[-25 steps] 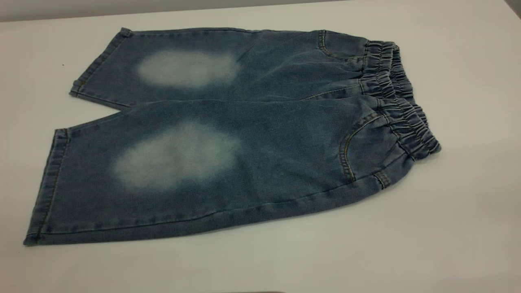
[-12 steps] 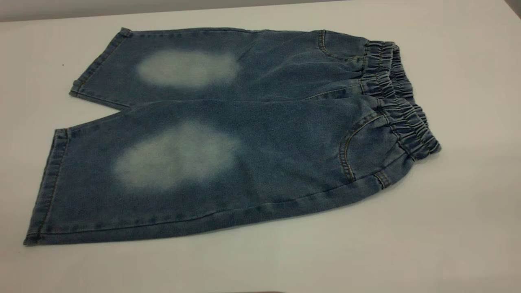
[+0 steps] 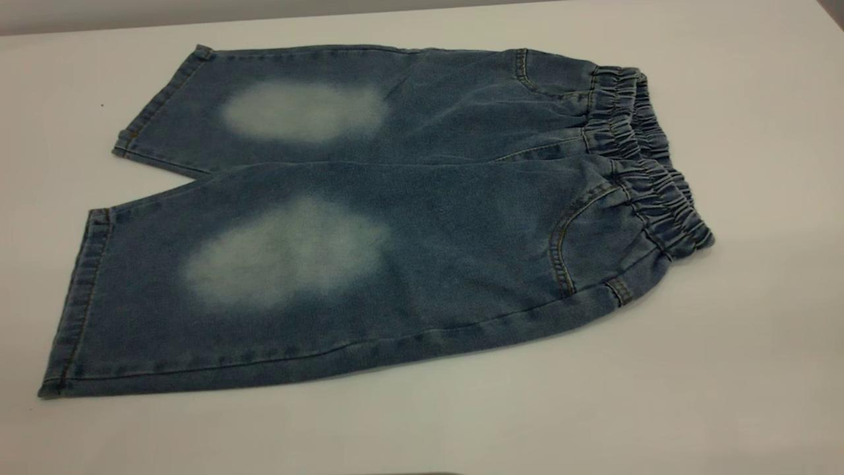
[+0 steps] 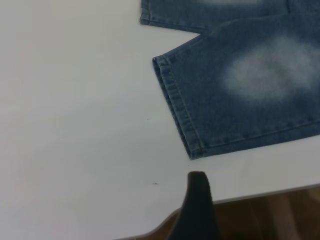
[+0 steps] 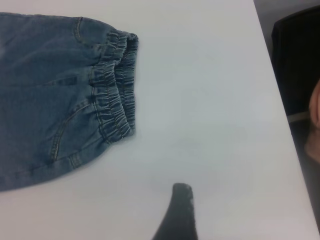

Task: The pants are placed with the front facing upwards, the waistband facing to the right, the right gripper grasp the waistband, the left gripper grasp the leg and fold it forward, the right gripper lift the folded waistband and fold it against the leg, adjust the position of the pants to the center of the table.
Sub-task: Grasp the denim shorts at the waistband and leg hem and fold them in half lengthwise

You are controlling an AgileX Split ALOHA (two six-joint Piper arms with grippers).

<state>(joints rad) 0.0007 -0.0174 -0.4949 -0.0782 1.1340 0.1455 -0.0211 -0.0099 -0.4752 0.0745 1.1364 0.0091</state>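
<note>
The pants are lying flat on the table, waistband right, and both grippers are hanging apart from them.

A smooth white surface filled nearly the whole exterior view under soft, even light that cast only faint shadows. Along its far edge ran a narrow grey strip of wall. In the left wrist view, the near edge of the surface gave way to a brown, glossy floor. In the right wrist view, a dark grey area lay past the edge of the surface, and a black piece of furniture stood there, its kind not discernible.
</note>
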